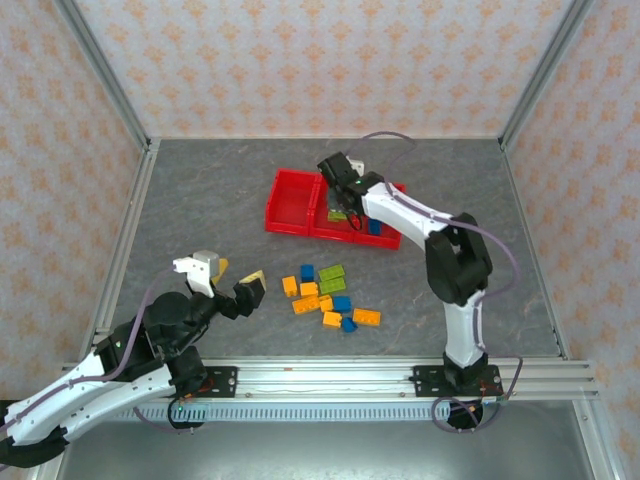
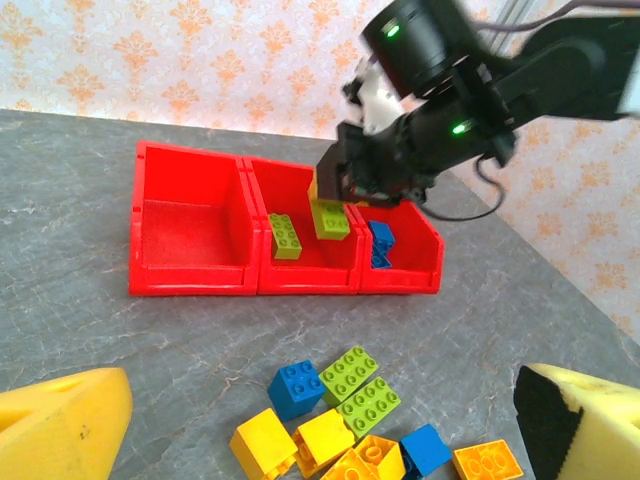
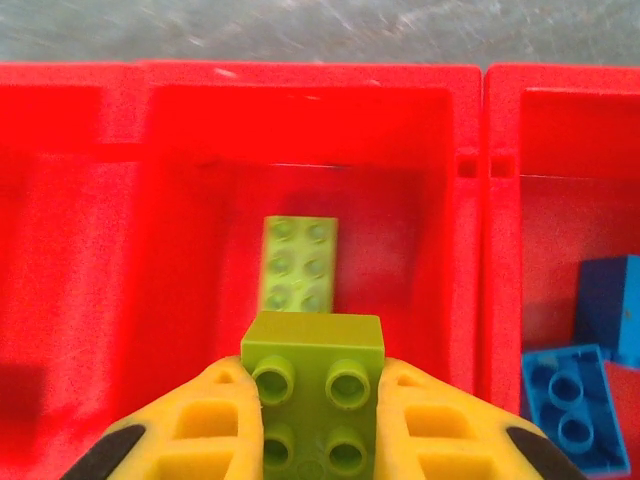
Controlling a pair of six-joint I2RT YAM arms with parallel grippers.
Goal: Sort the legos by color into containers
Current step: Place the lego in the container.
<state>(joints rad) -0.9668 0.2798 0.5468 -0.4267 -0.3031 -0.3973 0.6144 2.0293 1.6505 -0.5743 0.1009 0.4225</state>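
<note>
Brick, lime, studded plastic, clamped in my right gripper over glossy red middle bin; its near end cut off. Left gripper apart.

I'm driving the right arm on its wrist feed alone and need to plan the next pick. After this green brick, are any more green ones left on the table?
Observer: Yes, two lime green studded bricks lie side by side in the loose pile, on the near side of the red three-bin plastic tray.
Operator: Is the left arm in my way there?
Observer: The left arm's fingers hang left of the pile, wide apart, holding nothing.
Operator: Which bin is free for orange-yellow?
Observer: The leftmost bin holds no bricks.
</note>
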